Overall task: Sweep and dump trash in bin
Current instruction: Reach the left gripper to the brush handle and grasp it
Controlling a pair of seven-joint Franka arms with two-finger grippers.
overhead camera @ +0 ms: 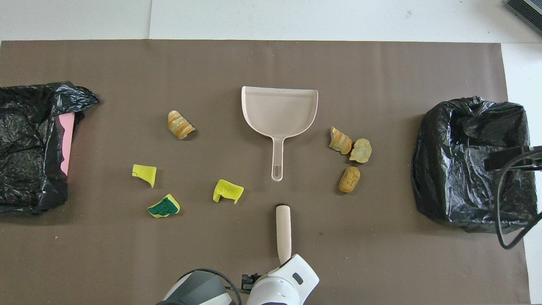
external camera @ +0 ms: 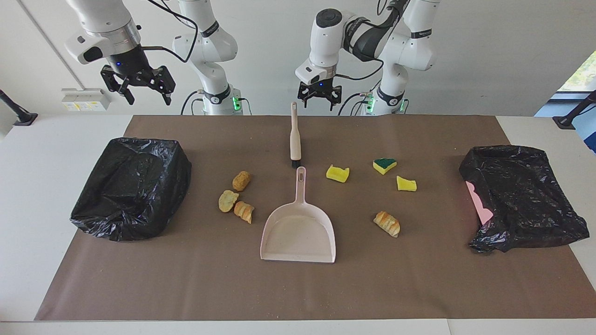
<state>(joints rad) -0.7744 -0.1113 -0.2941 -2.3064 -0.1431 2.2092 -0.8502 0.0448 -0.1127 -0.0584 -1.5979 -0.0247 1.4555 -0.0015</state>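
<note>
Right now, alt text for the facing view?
Pale dustpan mid-mat, brush just nearer the robots, seven trash pieces scattered at both sides. Bag-lined bins sit at each end. Left gripper hangs over the brush handle; right gripper waits raised, open.

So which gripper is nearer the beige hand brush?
Left. The left gripper hangs over the beige hand brush's handle end; the right gripper is above the right-hand bin.

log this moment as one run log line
stage: not started | left gripper: open, over brush handle end | right gripper: open, raised, waiting | dustpan: empty | trash: seven pieces on mat
</note>
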